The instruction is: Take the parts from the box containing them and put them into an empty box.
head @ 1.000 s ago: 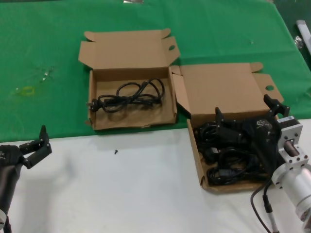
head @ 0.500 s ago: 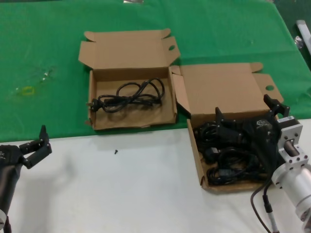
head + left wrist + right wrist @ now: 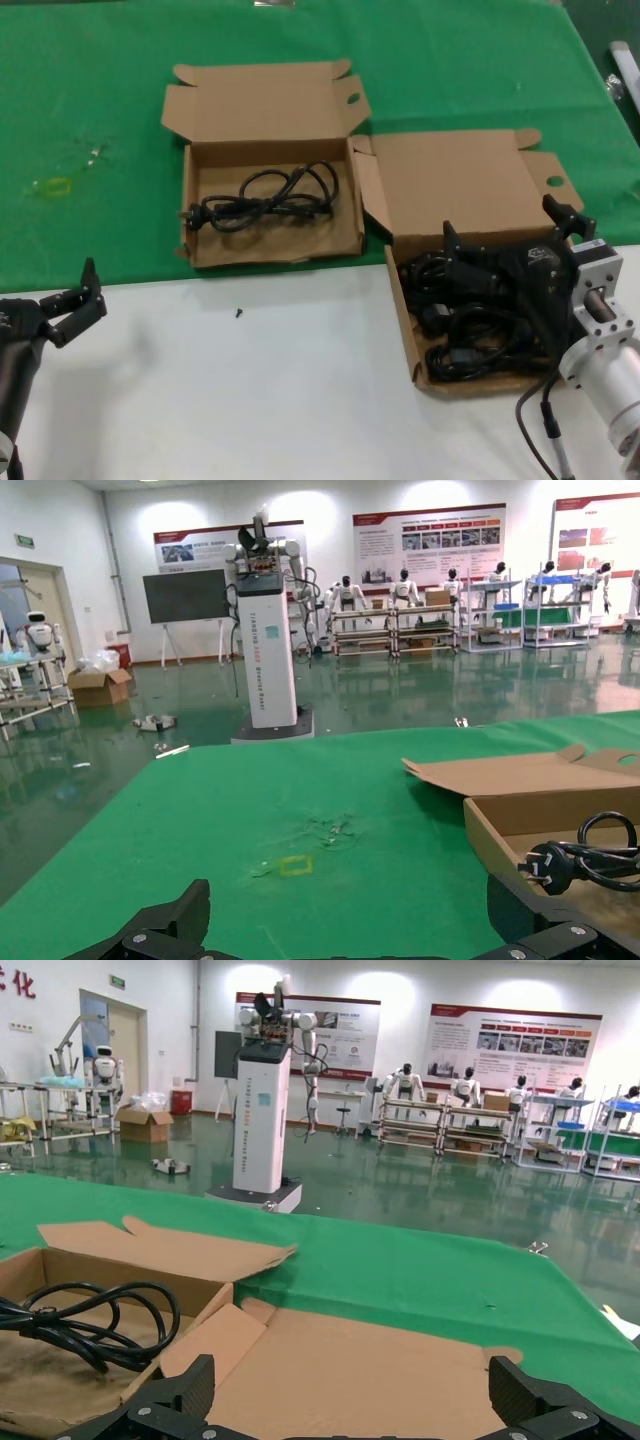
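Head view shows nothing changed from the frames a second and half a second ago: both arms and both boxes sit exactly where they were. The right gripper (image 3: 510, 250) hangs low over the right-hand box (image 3: 404, 312) at lower right of the frame, its fingers spread wide above the heap of black cords (image 3: 470, 335) inside, holding nothing. The left gripper (image 3: 72, 300) waits at the lower left edge over the white table (image 3: 250, 390), fingers parted and empty. At upper centre, on the green cloth (image 3: 90, 90), the left-hand box (image 3: 270, 250) lies open with a single coiled cord (image 3: 265, 200) on its floor.

Left wrist view shows the cord's moulded plug (image 3: 545, 865) near the corner of that box (image 3: 490, 835), a yellowish mark on the cloth (image 3: 296, 865), and, what the head camera cannot see, a hall with a white robot stand (image 3: 268, 630) beyond. Right wrist view shows the same single cord (image 3: 90, 1325) from the other side, plus the flat lid (image 3: 350, 1370) of the right-hand box stretched out between its own spread fingertips (image 3: 190, 1385).
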Controlling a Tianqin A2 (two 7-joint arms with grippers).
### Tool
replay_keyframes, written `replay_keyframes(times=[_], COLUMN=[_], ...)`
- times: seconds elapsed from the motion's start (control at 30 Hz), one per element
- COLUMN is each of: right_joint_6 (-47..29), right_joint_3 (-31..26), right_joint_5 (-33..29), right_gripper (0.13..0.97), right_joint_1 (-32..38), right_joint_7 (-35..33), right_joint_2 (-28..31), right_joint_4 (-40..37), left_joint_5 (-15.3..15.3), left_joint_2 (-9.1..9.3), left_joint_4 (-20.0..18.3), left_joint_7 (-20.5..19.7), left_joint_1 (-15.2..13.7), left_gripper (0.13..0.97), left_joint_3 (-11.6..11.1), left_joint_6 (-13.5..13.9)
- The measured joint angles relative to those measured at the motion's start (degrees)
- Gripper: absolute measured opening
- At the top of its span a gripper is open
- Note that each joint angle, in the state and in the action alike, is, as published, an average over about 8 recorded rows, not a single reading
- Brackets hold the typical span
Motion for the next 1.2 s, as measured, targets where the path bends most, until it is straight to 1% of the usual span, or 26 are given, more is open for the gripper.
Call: replay_keyframes(times=[1.2], right_joint_6=[0.0], right_joint_3=[0.0], right_joint_5=[0.0], right_gripper=[0.966], right_joint_1=[0.0], right_joint_7=[0.0], right_joint_2=[0.0], right_joint_4=[0.0], left_joint_5=[0.0], left_joint_2=[0.0], left_joint_4=[0.0], left_joint_7=[0.0], left_joint_1=[0.0], left_gripper=[0.966], left_joint_3=[0.0], left_joint_6=[0.0])
